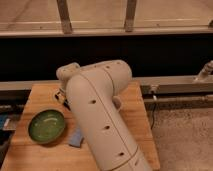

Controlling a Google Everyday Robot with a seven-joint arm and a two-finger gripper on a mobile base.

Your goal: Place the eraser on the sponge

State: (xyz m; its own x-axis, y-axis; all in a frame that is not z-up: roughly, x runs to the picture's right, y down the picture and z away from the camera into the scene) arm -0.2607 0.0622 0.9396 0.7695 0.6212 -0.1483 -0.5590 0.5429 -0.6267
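Arm (100, 115): is extended from the near edge over the middle of the wooden table (136, 117).
Gripper (62, 95): is seen only as a dark part at the arm's far-left end, low over the table's rear left area; its state cannot be told.
Sponge (76, 137): is laid flat on the table, just right of the green bowl (46, 126), partly covered by the arm.
Eraser: its location cannot be told.
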